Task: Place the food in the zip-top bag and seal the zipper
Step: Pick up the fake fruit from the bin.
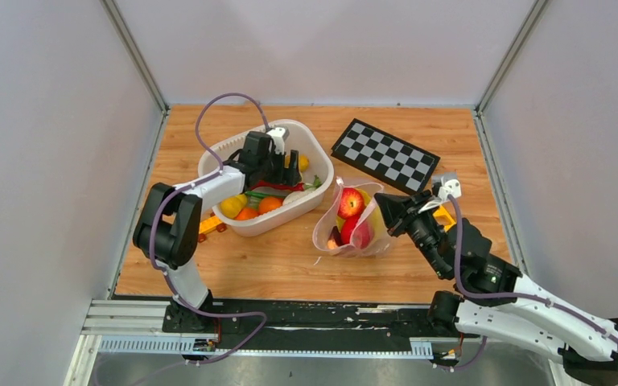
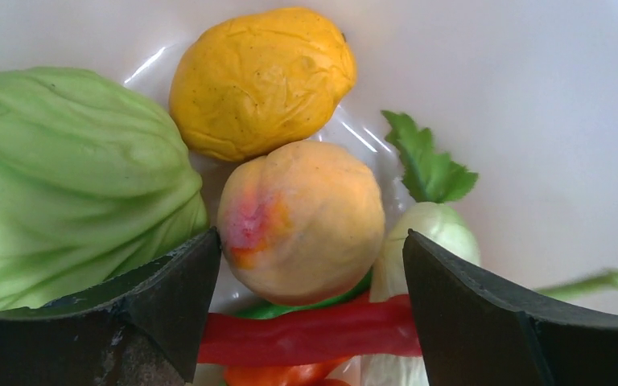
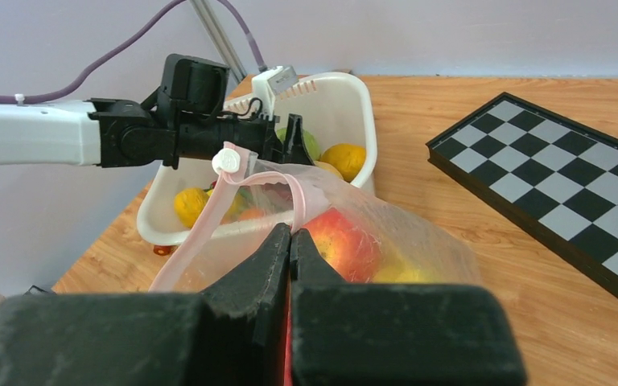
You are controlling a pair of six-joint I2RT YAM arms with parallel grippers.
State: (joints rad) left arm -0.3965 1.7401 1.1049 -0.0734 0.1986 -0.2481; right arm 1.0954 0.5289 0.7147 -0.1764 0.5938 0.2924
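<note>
The clear zip-top bag (image 1: 354,241) stands open on the table with red apples (image 1: 351,203) and a yellow fruit inside. My right gripper (image 1: 388,205) is shut on the bag's pink zipper (image 3: 233,193) at the mouth edge and holds it up. My left gripper (image 1: 283,165) is open inside the white basket (image 1: 310,149), its jaws on either side of a peach (image 2: 302,221). Around the peach lie a green cabbage (image 2: 64,177), a yellow fruit (image 2: 261,80), a red chilli (image 2: 306,334) and a pale green vegetable (image 2: 438,229).
A folded checkerboard (image 1: 385,153) lies at the back right of the bag. A yellow toy car (image 1: 209,227) peeks out at the basket's front left. Grey walls close in the table on three sides.
</note>
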